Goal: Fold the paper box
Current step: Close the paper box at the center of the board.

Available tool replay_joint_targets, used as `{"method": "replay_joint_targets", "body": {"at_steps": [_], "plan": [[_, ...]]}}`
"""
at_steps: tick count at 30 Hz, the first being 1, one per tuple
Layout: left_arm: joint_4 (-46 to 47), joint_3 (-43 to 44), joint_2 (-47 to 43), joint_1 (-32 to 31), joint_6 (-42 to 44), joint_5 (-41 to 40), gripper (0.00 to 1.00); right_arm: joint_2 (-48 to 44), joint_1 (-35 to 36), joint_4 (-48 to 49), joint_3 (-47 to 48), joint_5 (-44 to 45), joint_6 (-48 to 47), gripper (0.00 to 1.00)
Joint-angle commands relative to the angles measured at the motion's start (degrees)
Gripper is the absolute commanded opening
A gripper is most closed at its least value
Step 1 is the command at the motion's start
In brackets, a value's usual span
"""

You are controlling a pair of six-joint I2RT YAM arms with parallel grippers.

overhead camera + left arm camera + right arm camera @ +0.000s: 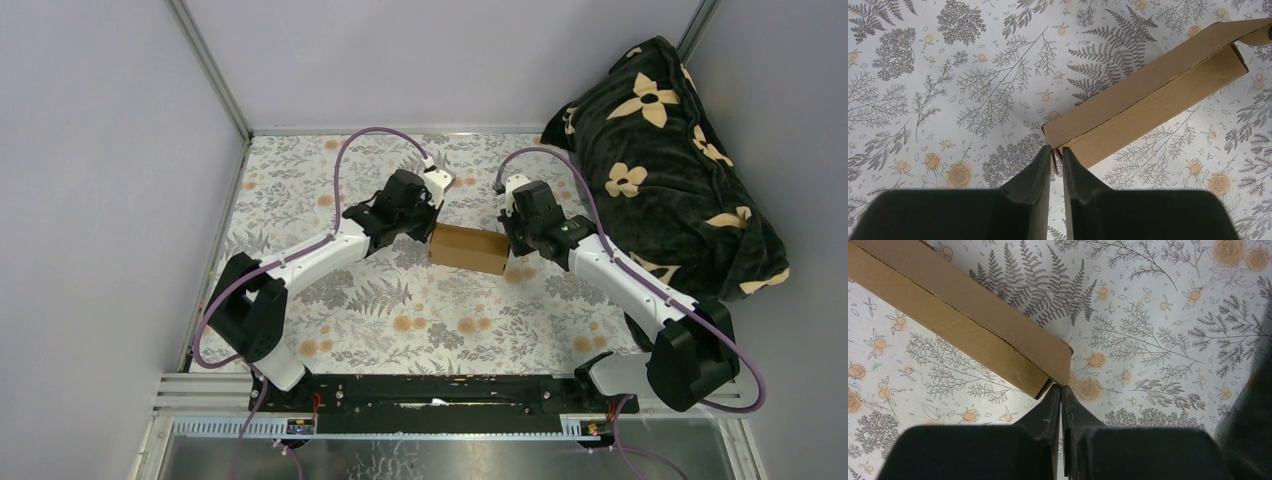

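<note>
The paper box (468, 248) is a small brown cardboard box held up above the floral cloth between my two arms. My left gripper (430, 236) is at its left end. In the left wrist view the jaws (1056, 151) stand nearly together with a thin cardboard flap edge pinched between them, and the paper box (1148, 95) runs away to the upper right. My right gripper (507, 246) is at the right end. In the right wrist view its jaws (1061, 387) are shut, tips touching the near end corner of the paper box (963, 325); no cardboard shows between them.
A black blanket with beige flowers (670, 160) is heaped at the back right, close behind the right arm. Grey walls enclose the floral tablecloth (400, 320) on the left, back and right. A metal rail (430, 395) carries both arm bases at the front.
</note>
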Motion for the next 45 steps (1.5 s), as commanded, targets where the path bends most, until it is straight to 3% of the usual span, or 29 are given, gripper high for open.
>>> {"method": "replay_joint_targets", "body": {"at_steps": [1, 25, 33, 45], "plan": [[-0.8, 2.4, 1.1, -1.3, -0.7, 0.6, 0.19, 1.1, 0.0, -0.1, 3.9, -2.1, 1.4, 0.06], [-4.5, 6.0, 2.5, -2.9, -2.1, 0.4, 0.19, 5.8, 0.0, -6.9, 11.8, -5.8, 5.2, 0.05], [-5.5, 6.3, 2.7, -3.1, -3.0, -0.6, 0.18, 4.7, 0.0, -7.0, 10.2, -4.9, 5.7, 0.26], [-6.1, 6.6, 2.4, -3.4, -3.2, -1.1, 0.18, 4.0, 0.0, -6.8, 8.6, -2.8, 5.7, 0.23]]}}
